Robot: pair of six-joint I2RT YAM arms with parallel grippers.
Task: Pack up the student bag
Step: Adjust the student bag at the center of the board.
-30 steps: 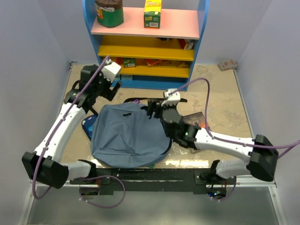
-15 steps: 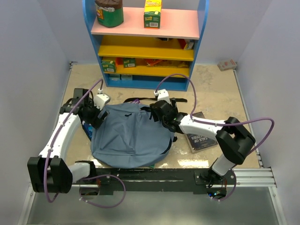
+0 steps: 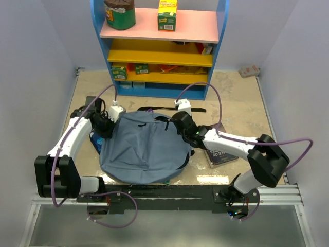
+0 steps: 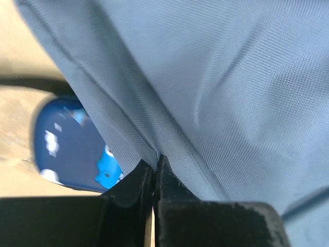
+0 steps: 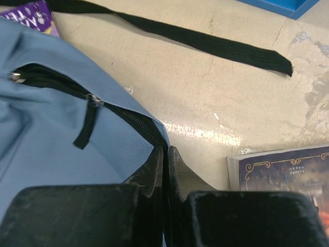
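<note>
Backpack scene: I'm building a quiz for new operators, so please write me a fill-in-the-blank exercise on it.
The left gripper pinches the backpack next to a pencil case coloured ____.
The right gripper pinches the backpack's edge near the zipper; the strap on the table is ____.
The dark book lies on the ____ arm's side of the backpack.
Missing: blue; black; right.

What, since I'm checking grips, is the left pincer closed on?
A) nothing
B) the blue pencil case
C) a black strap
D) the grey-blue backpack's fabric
D: the left wrist view shows the left pincer shut on a fold of the student bag, the blue pencil case lying behind it.
</note>
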